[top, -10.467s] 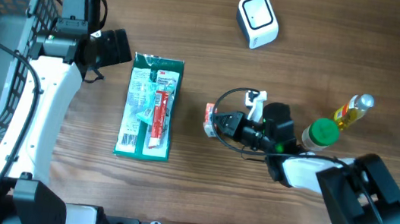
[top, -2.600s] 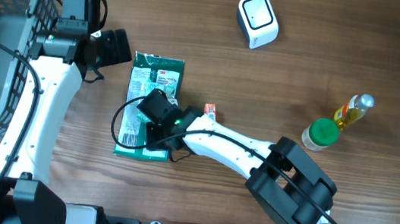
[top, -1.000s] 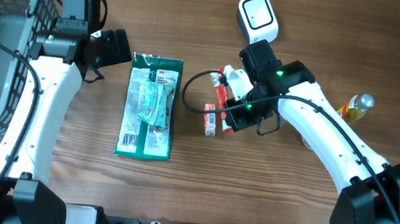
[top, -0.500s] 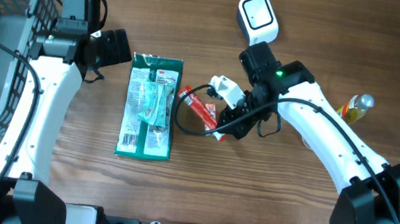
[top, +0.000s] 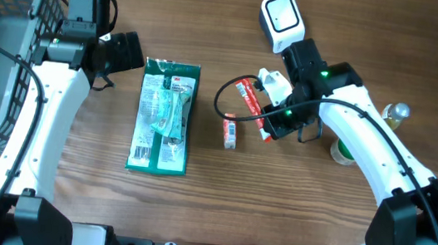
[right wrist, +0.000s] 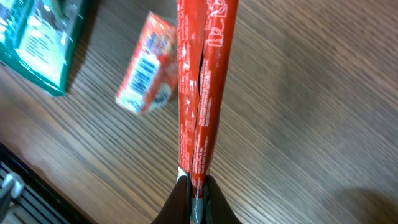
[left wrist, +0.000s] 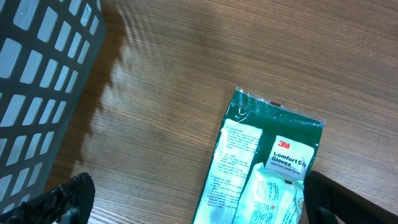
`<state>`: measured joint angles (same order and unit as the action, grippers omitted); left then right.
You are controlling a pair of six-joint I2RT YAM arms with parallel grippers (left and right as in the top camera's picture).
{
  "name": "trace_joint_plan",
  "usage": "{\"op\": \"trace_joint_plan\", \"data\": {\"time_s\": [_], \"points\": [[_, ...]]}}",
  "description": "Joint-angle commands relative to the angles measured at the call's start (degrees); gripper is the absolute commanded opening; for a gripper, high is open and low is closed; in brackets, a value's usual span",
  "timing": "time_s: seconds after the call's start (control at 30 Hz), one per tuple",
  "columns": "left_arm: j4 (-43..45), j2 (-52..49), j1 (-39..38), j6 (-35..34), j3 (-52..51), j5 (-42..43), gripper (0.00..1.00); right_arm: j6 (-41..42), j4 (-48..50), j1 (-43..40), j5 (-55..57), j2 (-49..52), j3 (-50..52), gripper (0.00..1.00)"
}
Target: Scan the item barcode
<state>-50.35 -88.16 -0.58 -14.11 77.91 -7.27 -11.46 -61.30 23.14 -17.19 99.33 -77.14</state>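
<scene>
Between the clenched fingers of the right claw sits the red packet, pinched at 1 end and reaching straight out from the claw, apparently lifted off the worktop. It looks thin, light and floppy: a folded film sachet with a seam along its length. It should weigh next to nothing, but it may bend or swing when turned. The film is probably slick, so a firm pinch seems wise. A hold near 1 end, as now, should leave the printed faces bare for the scanner, which stands just beyond the claw.

From the right wrist, the packet appears close up with its seam and lettering, and a small orange box lies on the worktop to the claw's left. No barcode on the packet can be made out there. Only the overhead view takes in the scanner and the left claw, spread wide and empty beside the top corner of the green glove pack — the left wrist view alone makes that pack's label readable
</scene>
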Motion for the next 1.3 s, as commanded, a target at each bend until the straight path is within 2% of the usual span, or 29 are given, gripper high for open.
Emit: {"op": "trace_joint_plan", "data": {"time_s": [0.0,0.13,0.5,0.7,0.73,0.77,0.8,1.0,1.1,1.13,1.2,1.23,1.27], "points": [[0.13,-0.13,0.33,-0.50,0.31,-0.31,1.00,-1.97,0.09,0.02,1.62,-0.39,1.22,0.04],[0.13,-0.13,0.33,-0.50,0.31,-0.31,1.00,1.14,4.04,-0.02,6.40,0.33,4.79,0.04],[0.13,-0.13,0.33,-0.50,0.31,-0.31,1.00,3.76,20.33,-0.02,9.94,3.13,16.76,0.04],[0.13,-0.13,0.33,-0.50,0.31,-0.31,1.00,5.88,24.79,-0.02,13.33,3.56,20.06,0.06],[0.13,-0.13,0.33,-0.50,0.31,-0.31,1.00,5.88,25.14,-0.02,13.33,3.56,20.24,0.14],[0.15,-0.13,0.33,-0.50,0.31,-0.31,1.00,5.88,25.31,-0.02,13.33,3.56,20.24,0.33],[0.13,-0.13,0.33,-0.50,0.31,-0.31,1.00,5.90,25.53,-0.02,13.33,3.56,20.24,0.37],[0.13,-0.13,0.33,-0.50,0.31,-0.31,1.00,12.46,24.79,-0.37,13.31,2.62,15.56,0.38],[0.13,-0.13,0.33,-0.50,0.31,-0.31,1.00,14.93,22.34,-0.76,13.31,0.96,12.50,0.42],[0.13,-0.13,0.33,-0.50,0.31,-0.31,1.00,15.69,21.29,-0.94,13.33,0.11,11.72,0.48],[0.15,-0.13,0.33,-0.50,0.31,-0.31,1.00,19.06,20.20,-1.51,13.31,-0.79,11.58,0.88],[0.13,-0.13,0.33,-0.50,0.31,-0.31,1.00,21.46,19.34,-1.90,13.29,-0.79,11.58,1.00],[0.13,-0.13,0.33,-0.50,0.31,-0.31,1.00,24.11,18.12,-2.54,13.27,-0.57,11.67,1.00]]}}
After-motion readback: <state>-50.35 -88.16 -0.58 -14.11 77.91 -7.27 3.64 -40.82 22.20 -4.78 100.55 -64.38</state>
